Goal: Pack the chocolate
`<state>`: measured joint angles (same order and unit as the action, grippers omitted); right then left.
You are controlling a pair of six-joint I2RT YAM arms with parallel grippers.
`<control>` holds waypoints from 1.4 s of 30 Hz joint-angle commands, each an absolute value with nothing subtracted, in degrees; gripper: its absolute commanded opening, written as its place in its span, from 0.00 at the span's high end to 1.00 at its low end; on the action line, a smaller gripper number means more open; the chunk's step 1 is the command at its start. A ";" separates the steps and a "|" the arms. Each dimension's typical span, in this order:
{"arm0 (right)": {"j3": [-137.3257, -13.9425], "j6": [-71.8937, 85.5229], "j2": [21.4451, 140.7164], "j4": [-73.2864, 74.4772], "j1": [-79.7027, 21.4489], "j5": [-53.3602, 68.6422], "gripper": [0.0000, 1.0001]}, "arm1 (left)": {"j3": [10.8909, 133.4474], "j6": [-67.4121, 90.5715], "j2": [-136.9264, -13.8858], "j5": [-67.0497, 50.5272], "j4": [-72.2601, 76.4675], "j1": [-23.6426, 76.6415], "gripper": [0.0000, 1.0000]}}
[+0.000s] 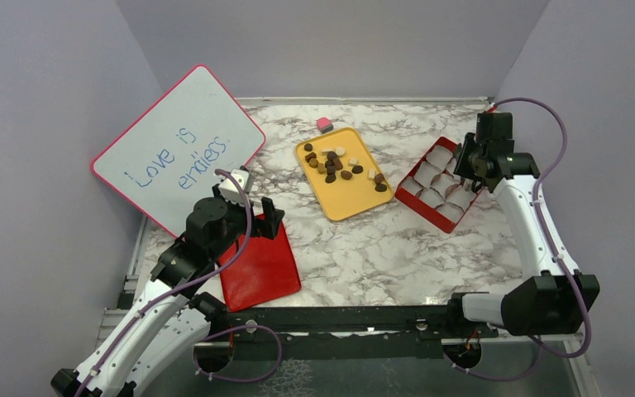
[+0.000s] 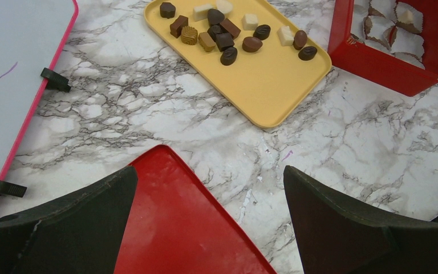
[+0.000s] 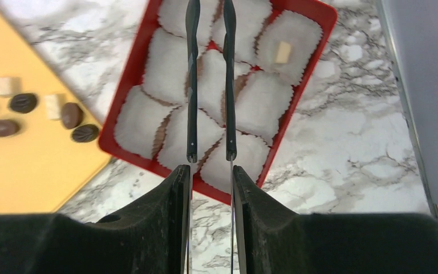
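On the marble worktop (image 1: 380, 256), a yellow tray (image 1: 347, 203) lies near the middle, and it carries almost all of the chocolate (image 1: 335, 164). The pieces are dark brown, lighter brown and cream, and they sit loose in the far half of the tray; the near half is bare.

To the right of the tray, just beside its right corner, is a red box (image 1: 420, 211) lined with white paper cups (image 3: 262, 103). One cream piece (image 3: 284, 51) already lies in a cup at the corner of the box farthest from the tray. The other cups that can be seen hold nothing.

The right arm (image 1: 529, 215) hangs over this box, on the side away from the tray. Its right jaws are almost closed and clamp thin metal tweezers (image 3: 192, 85). The two blades stand a little apart above the cups, with nothing between them.

On the near left of the tray, well apart from it, lies a flat red lid (image 1: 258, 269). The left arm (image 1: 207, 223) is above the lid's far corner, and its left jaws are spread wide with nothing in them.

Further to the left of the tray is a whiteboard (image 1: 178, 141) with a pink frame and blue handwriting. A small pink cube (image 1: 324, 125) sits just behind the tray's far corner.
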<state>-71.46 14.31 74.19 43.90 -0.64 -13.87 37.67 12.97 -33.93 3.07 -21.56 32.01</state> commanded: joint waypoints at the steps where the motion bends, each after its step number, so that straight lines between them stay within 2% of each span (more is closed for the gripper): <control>1: -74.19 11.70 70.78 44.02 -0.35 -4.79 0.65 | 37.07 12.53 -33.48 4.52 -21.09 32.17 0.01; 7: -73.26 11.34 68.99 42.08 -0.44 4.71 0.65 | 37.00 12.49 -33.31 5.08 -21.23 32.17 0.01; 13: -70.80 12.78 67.18 39.50 -5.14 7.70 0.65 | 36.96 12.51 -33.46 5.36 -21.27 32.17 0.01; 27: -69.52 17.13 74.58 41.58 -26.77 -7.01 0.64 | 37.17 12.38 -32.66 6.32 -21.36 32.17 0.01; 34: -69.47 16.61 78.24 43.46 -29.39 -14.47 0.62 | 37.15 12.34 -32.62 6.39 -21.29 32.17 0.01; 42: -67.58 16.36 80.42 41.21 -29.78 -13.49 0.62 | 37.13 12.39 -33.13 6.37 -21.33 32.17 0.01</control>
<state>-68.58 16.38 79.31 42.94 -29.28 -11.64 37.52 12.80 -33.28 5.48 -21.58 32.01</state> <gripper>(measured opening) 0.384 0.990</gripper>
